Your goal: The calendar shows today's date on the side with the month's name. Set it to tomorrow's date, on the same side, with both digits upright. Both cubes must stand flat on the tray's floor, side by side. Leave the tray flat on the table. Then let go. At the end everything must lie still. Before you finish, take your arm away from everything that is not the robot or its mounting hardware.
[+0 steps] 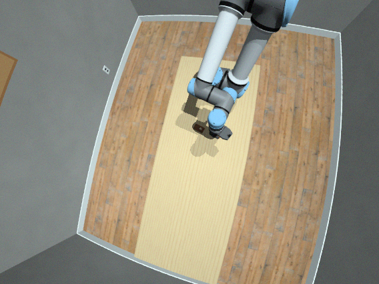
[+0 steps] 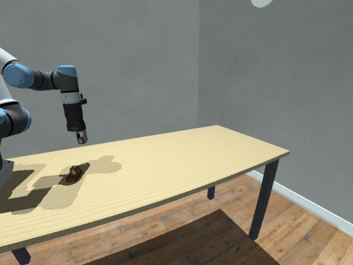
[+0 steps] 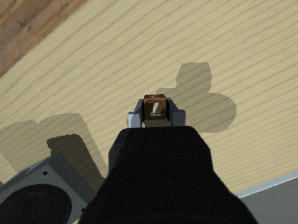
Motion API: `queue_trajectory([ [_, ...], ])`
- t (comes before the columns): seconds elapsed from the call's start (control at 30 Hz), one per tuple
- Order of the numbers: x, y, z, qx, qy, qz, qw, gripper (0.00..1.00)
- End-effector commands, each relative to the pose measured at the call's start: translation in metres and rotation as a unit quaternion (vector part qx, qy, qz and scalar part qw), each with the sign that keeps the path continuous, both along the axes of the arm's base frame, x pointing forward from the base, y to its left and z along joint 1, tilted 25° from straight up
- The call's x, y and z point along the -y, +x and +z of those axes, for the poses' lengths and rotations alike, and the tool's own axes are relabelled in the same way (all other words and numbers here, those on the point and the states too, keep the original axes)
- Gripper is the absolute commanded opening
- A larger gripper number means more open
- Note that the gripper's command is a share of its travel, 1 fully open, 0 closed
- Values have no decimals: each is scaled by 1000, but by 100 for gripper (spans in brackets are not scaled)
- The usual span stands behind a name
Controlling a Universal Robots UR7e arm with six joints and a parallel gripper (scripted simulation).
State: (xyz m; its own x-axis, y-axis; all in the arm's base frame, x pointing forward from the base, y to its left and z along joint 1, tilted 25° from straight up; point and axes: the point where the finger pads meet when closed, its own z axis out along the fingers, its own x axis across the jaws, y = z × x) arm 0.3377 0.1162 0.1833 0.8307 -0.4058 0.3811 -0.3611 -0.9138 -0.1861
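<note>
My gripper [image 2: 81, 137] [image 3: 154, 105] is shut on a brown cube [image 2: 81, 141] [image 3: 155, 107], held in the air above the table. In the exterior view its side shows a white 9- or 6-like digit; in the wrist view another face shows a tilted angular digit, perhaps a 7 or 2. The dark brown tray [image 2: 71, 180] stands on the table, in shadow, below and to one side of the gripper. The other cube [image 2: 74, 170] is in the tray with a 5-like digit towards the exterior camera. The gripper's fingers are hidden in the top view.
The pale wooden table [image 1: 197, 200] [image 2: 186, 158] carries the arm's base at one end. The arm's shadows fall around the tray. The arm's grey base part [image 3: 65, 175] shows at the lower left of the wrist view. The table's long edge runs beyond the tray.
</note>
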Motion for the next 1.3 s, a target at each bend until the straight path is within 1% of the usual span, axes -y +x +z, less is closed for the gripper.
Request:
queue_trajectory([
  [0.0, 2, 4, 2, -1, 32, -78, 996, 57],
  [0.07, 2, 4, 2, -1, 32, -78, 996, 57],
  [0.2, 5, 8, 4, -2, 61, -140, 988, 57],
  [0.27, 6, 8, 4, -3, 68, -156, 985, 57],
  [0.33, 8, 10, 5, -3, 83, -188, 979, 57],
  [0.37, 8, 10, 5, -3, 84, -189, 978, 57],
  [0.43, 10, 11, 6, -3, 99, -222, 970, 57],
  [0.5, 11, 12, 6, -4, 107, -238, 965, 57],
  [0.57, 12, 13, 6, -4, 121, -268, 956, 57],
  [0.67, 13, 14, 7, -4, 123, -272, 954, 57],
  [0.77, 16, 15, 7, -5, 147, -323, 935, 57],
  [0.83, 17, 16, 8, -5, 155, -340, 927, 57],
  [0.87, 18, 17, 8, -6, 163, -356, 920, 57],
  [0.9, 18, 17, 8, -6, 163, -358, 920, 57],
  [0.97, 21, 17, 8, -6, 178, -389, 904, 57],
  [1.0, 21, 18, 8, -6, 179, -392, 902, 57],
  [1.07, 23, 18, 9, -7, 193, -421, 886, 57],
  [1.1, 23, 18, 9, -7, 196, -426, 883, 57],
  [1.13, 25, 19, 9, -7, 203, -442, 874, 57],
  [1.23, 25, 19, 9, -7, 204, -443, 873, 57],
  [1.27, 26, 19, 9, -7, 212, -460, 862, 57],
])
